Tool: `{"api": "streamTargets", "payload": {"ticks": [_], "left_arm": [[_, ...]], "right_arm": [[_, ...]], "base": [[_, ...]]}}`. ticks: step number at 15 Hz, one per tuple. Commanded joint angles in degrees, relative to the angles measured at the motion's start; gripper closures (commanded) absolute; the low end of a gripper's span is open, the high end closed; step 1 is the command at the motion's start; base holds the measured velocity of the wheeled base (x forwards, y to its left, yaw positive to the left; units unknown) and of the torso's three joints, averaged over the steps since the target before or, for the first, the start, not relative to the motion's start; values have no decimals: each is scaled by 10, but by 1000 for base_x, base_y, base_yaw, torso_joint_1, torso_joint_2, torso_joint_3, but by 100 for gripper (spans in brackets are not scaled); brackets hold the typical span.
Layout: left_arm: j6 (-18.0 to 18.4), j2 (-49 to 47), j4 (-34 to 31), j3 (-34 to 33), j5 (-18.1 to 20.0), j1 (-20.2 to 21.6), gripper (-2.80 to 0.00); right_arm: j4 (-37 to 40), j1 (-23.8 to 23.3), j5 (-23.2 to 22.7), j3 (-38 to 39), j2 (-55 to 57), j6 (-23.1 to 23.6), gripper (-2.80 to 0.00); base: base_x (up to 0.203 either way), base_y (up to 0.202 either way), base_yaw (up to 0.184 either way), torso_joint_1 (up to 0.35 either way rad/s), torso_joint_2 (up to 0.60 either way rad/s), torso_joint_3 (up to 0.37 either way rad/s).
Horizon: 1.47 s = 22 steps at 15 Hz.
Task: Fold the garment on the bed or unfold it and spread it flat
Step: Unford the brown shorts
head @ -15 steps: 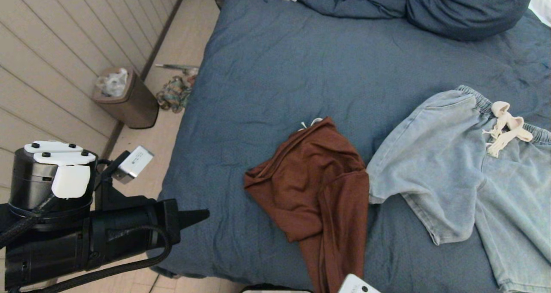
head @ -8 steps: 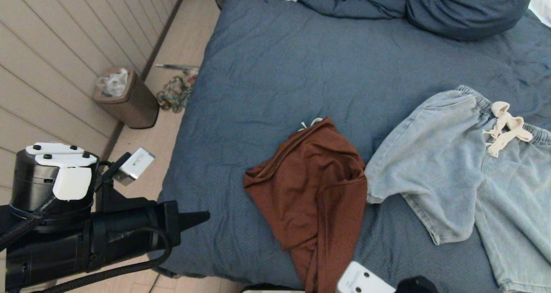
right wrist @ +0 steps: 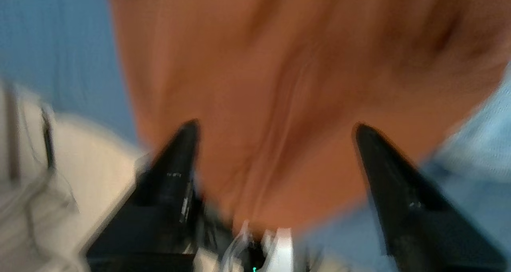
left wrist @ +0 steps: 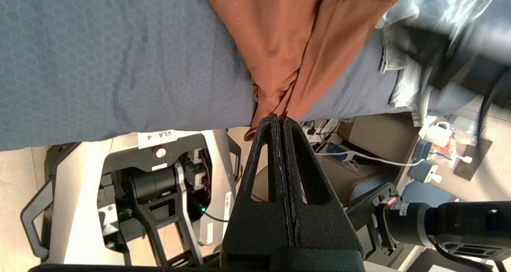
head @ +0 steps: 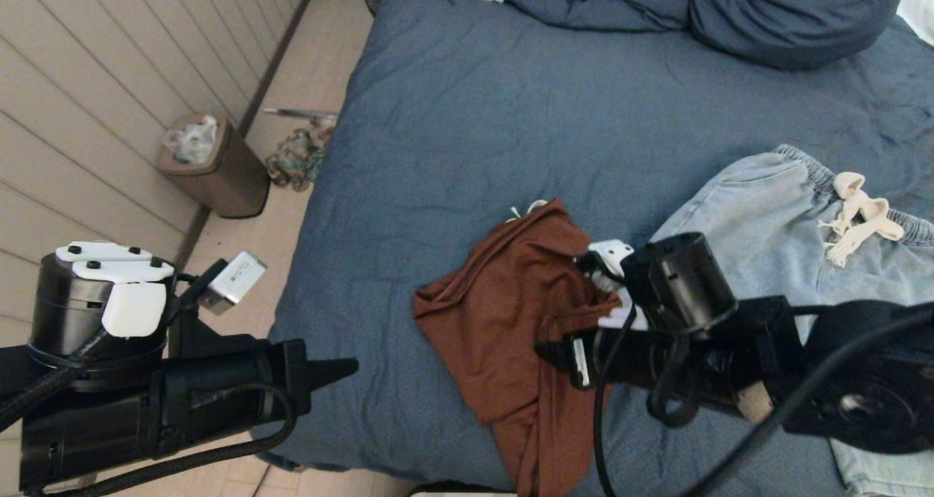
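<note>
Reaching over crumpled rust-brown soft fabric garment (head: 525, 314) on slate-blue bed (head: 467, 117)

Right gripper (right wrist: 275, 132) hovering with fingers apart; left gripper (left wrist: 282, 122) parked, pressed together; likely limp and light, best pinching an edge

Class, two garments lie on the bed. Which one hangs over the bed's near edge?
The rust-brown garment: its lower end trails past the near edge of the bed. The pale blue denim shorts beside it have a cream drawstring instead.
</note>
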<state>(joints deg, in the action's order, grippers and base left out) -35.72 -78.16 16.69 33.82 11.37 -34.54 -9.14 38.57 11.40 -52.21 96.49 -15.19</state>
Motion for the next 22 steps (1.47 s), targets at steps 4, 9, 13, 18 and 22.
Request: {"api": "streamTargets", "payload": {"ticks": [4, 9, 13, 18, 22], "left_arm": [[-3, -23, 2, 7, -3, 0, 0], [-3, -24, 2, 5, -4, 0, 0], [-3, -31, 2, 4, -3, 0, 0], [-1, -37, 22, -2, -4, 0, 0], [-1, -40, 22, -2, -5, 0, 0]], "right_arm": [[-2, -99, -8, -171, 95, 6, 0], [-3, -124, -9, -288, 180, 15, 0], [-8, -140, -6, -292, 178, 18, 0], [-106, -148, -8, -281, 186, 47, -280], [-106, -161, -11, -287, 219, 46, -280]], "base": [[0, 0, 0, 0, 0, 0], [0, 0, 0, 0, 0, 0], [0, 0, 0, 0, 0, 0], [0, 0, 0, 0, 0, 0], [0, 0, 0, 0, 0, 0]]}}
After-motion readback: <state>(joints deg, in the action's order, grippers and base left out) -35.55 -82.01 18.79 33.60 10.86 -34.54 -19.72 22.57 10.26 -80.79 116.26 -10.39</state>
